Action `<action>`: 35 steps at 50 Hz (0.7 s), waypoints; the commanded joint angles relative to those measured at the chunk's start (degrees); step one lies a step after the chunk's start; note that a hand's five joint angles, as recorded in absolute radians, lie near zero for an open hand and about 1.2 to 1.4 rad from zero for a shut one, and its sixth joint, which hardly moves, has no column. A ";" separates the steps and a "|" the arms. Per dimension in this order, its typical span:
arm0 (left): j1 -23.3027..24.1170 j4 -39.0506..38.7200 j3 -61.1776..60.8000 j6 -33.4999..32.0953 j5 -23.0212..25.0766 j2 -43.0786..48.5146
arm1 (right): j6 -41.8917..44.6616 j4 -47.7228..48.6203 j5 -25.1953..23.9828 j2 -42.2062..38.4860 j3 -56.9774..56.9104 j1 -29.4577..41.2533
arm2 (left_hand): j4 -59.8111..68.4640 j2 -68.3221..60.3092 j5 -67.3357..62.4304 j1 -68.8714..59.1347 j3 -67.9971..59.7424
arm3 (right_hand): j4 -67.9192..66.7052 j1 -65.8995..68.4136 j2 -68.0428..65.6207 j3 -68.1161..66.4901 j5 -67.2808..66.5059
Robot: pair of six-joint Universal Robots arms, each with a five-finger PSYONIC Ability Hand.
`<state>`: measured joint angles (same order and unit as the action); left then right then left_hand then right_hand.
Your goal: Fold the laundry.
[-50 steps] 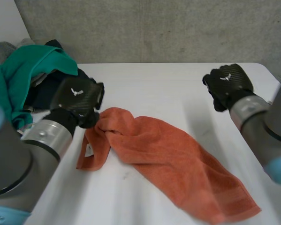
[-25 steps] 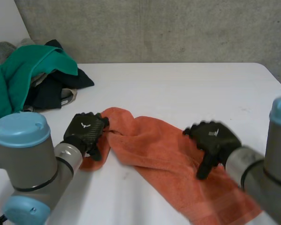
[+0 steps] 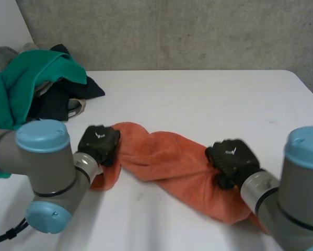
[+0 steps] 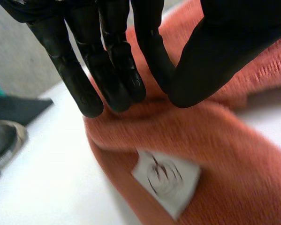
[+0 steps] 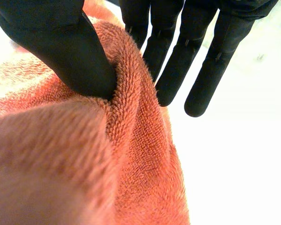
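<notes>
Item: orange towel (image 3: 172,162). Terry, soft, light and limp, so I judge it will sag unless held at its ends. It lies bunched on the surface (image 3: 198,99) between my hands.

- Left robot hand (image 3: 99,144): pinching one end.
- Right robot hand (image 3: 230,159): thumb and fingers nipping a raised fold.
- Left wrist view adds: label (image 4: 166,180) beneath my fingertips.
- Head view adds: clothes heap (image 3: 36,83) beyond my left robot hand.

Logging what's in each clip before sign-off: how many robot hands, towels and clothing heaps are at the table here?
robot hands: 2 (left hand, right hand)
orange towel: 1
heap of clothes: 1
Total: 4
</notes>
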<state>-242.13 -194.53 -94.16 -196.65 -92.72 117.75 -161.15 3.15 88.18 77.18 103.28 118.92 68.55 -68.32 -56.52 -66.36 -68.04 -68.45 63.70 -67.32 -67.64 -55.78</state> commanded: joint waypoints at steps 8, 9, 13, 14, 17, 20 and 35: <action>0.87 3.72 -4.28 1.97 1.32 -30.55 | 13.67 -14.31 -0.38 13.87 -16.52 -6.16 | 11.45 -11.68 -13.48 -13.64 -11.96 | -11.55 16.30 -12.68 -12.36 -14.22; 0.87 4.16 -4.28 1.98 1.58 -31.00 | 13.76 -15.10 -0.90 13.61 -18.71 -6.33 | 11.45 -11.68 -13.48 -13.64 -11.96 | -11.55 16.30 -12.68 -12.36 -14.22; 0.87 4.69 -4.72 1.98 3.60 -29.25 | 13.67 -15.11 -2.66 6.09 -22.67 -6.51 | 11.45 -11.68 -13.48 -13.64 -11.96 | -11.55 16.30 -12.68 -12.36 -14.22; 0.87 4.69 -5.07 2.06 4.13 -26.89 | 13.76 -15.11 -2.58 3.70 -23.64 -6.51 | 11.45 -11.68 -13.48 -13.64 -11.96 | -11.55 16.30 -12.68 -12.36 -14.22; 1.22 4.69 -5.60 2.15 4.31 -22.67 | 13.41 -15.19 -1.97 -4.81 -28.02 -6.16 | -11.08 10.85 9.05 8.89 10.57 | -11.55 16.30 -12.68 -12.36 -14.22; 3.07 4.60 -5.42 2.15 3.87 -16.25 | 13.32 -15.20 -1.26 -8.97 -30.32 -5.72 | -35.78 35.55 33.75 33.60 35.27 | -11.55 16.30 -12.68 -12.36 -14.22; 5.18 2.32 -3.67 1.71 0.09 -0.33 | 13.14 -12.73 1.03 -10.39 -28.31 -6.25 | -43.03 42.80 41.00 40.84 42.52 | -11.55 16.30 -12.68 -12.36 -14.22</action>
<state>-236.63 -190.52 -99.36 -194.73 -89.84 114.95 -148.01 -9.97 89.46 65.88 73.12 113.09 20.97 -21.48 -10.96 -21.92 -21.47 -68.49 63.70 -67.32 -67.93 -56.07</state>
